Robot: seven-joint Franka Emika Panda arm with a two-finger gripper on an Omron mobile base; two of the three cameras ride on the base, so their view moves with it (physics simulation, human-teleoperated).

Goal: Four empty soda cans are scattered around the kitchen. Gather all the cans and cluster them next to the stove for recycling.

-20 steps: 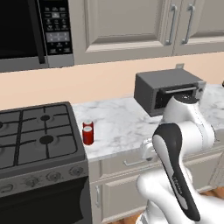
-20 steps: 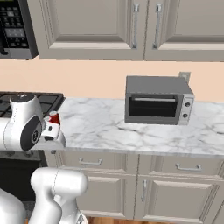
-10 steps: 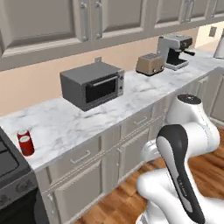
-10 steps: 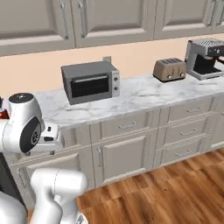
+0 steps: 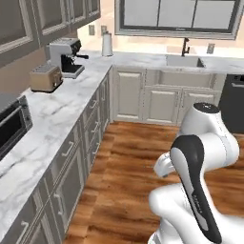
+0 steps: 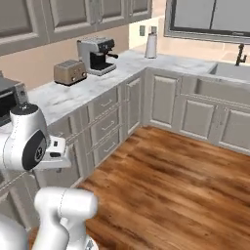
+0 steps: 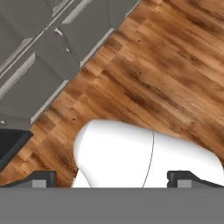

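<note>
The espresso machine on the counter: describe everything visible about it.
The espresso machine is a boxy silver appliance with dark front recesses and a black handle jutting out to its side. It stands upright on the marble counter, toward the back by the wall, with the toaster beside it but apart. The left base view shows it again, same pose. Nothing rests on it, and finer details are too small to tell.

I count one toaster (image 5: 45, 78), one espresso machine (image 5: 66, 57) and one paper towel roll (image 5: 107, 44) on the far counter run. One toaster oven (image 5: 10, 126) sits near me on the left. There is one sink (image 5: 183, 61) with one faucet (image 5: 185, 46) under the window, and one dark appliance front (image 5: 233, 102) at the far right.
</note>
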